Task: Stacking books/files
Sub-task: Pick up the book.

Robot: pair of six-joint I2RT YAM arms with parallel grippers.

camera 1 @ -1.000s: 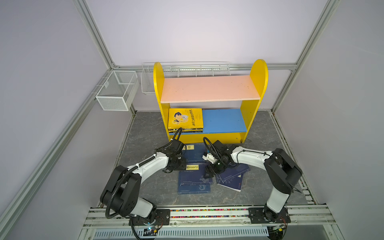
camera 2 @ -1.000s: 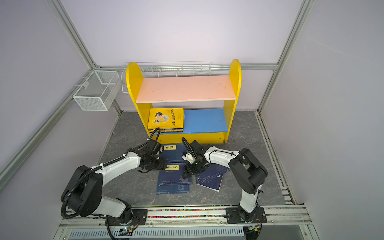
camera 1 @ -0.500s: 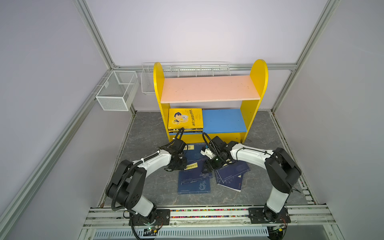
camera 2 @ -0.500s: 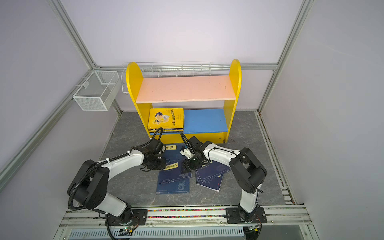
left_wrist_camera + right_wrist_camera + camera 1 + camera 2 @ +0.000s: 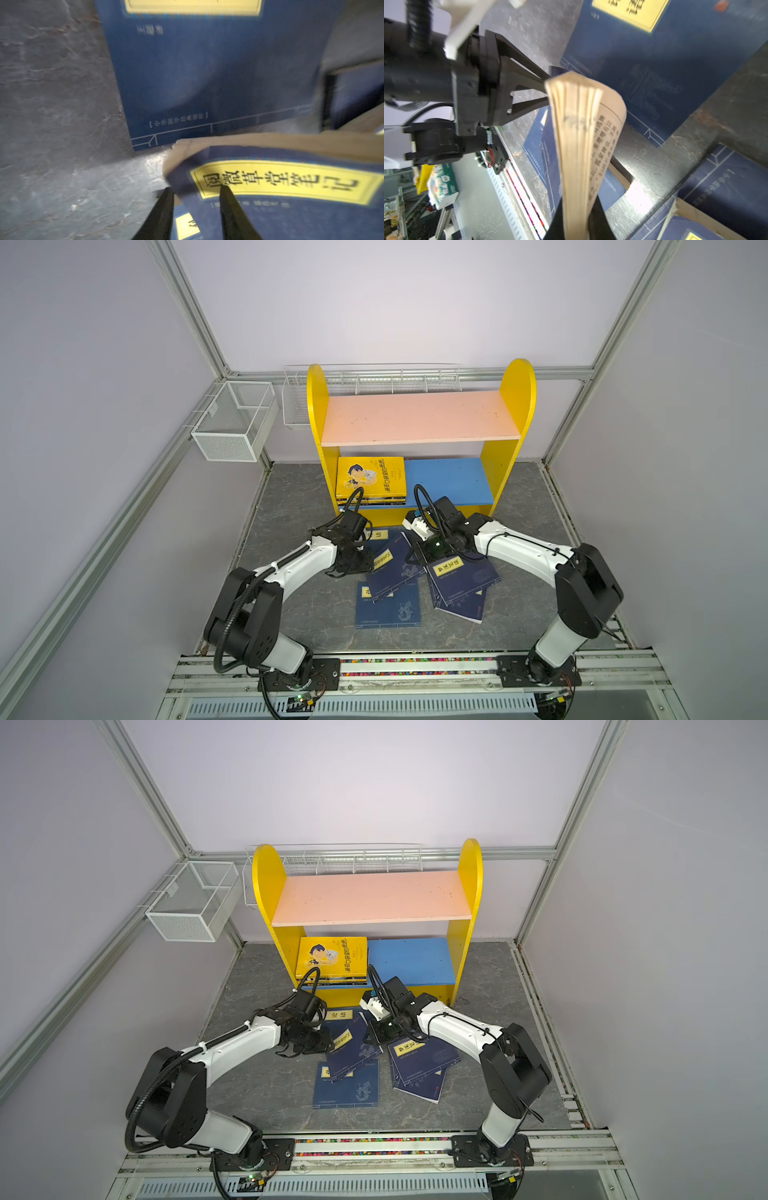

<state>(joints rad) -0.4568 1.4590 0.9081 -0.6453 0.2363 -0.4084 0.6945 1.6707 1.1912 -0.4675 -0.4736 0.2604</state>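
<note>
While the right gripper [image 5: 577, 209] clamps the page edge of a navy book [image 5: 399, 574], tilted up over other navy books [image 5: 388, 608] on the grey floor [image 5: 299, 506], the left gripper [image 5: 195, 189] stands narrowly apart astride its corner; whether it pinches, I cannot tell.

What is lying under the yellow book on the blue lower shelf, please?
Beneath the yellow book on the blue shelf, edges of a few stacked books show; their covers are hidden.
</note>
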